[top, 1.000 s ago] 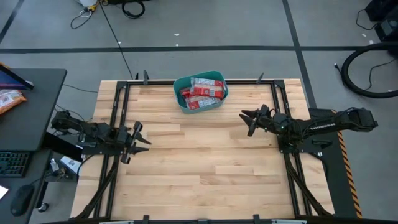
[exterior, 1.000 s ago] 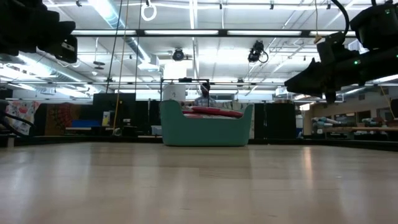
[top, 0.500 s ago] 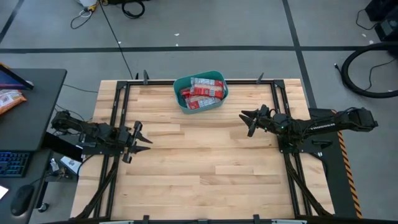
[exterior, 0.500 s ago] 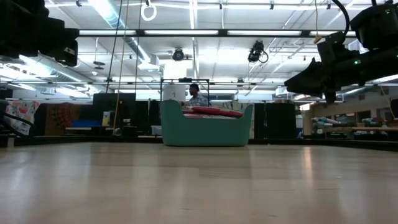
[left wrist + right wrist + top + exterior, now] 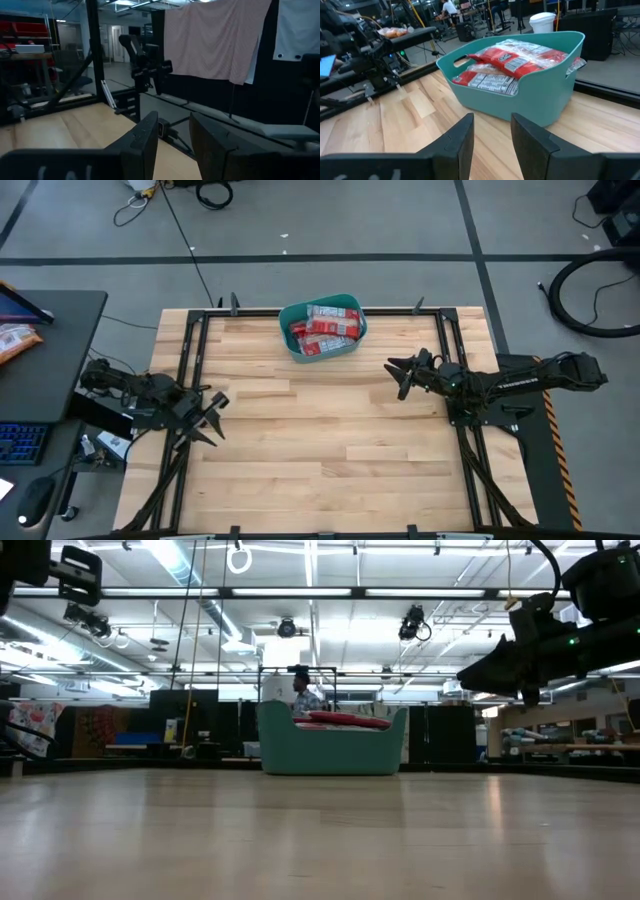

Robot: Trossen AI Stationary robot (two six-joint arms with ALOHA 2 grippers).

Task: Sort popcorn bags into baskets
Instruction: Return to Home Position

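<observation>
Red popcorn bags [image 5: 510, 57] fill the teal tub [image 5: 530, 102].

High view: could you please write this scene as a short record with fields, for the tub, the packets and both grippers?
tub: teal tub at the far edge of the table, near its middle
packets: red popcorn bags, all those in view piled inside the teal tub
left gripper: open, holding nothing, above the table's left side
right gripper: open, holding nothing, above the table's right side, facing the teal tub
</observation>
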